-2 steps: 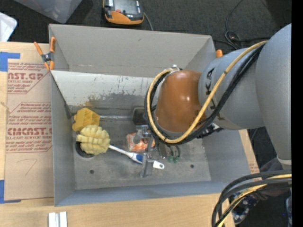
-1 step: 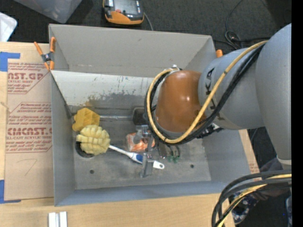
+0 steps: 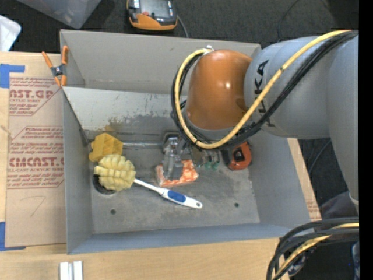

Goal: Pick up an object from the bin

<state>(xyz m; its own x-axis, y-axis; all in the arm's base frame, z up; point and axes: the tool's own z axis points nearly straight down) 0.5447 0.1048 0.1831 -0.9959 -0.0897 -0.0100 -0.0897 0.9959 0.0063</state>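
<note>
Gripper (image 3: 172, 162) is low at the centre of the bin (image 3: 145, 57), at the left edge of a crumpled orange-and-white packet (image 3: 187, 174).
Open room: bin floor is bare at lower right and along the lower wall, and the strip under the upper sloped wall is free too. Left side is tight, with a yellow lump (image 3: 105, 146) against the left wall and a pale yellow ridged piece (image 3: 116, 172) just below it. A white toothbrush with a blue grip (image 3: 170, 193) lies diagonally just under the packet, its left end at the ridged piece. An orange-and-black object (image 3: 239, 157) sits right of the gripper, with a small green bit (image 3: 210, 165) between them. The packet is flat, wrinkled, orange with pale patches, centre floor. Can't tell whether the gripper is released or clenched.
</note>
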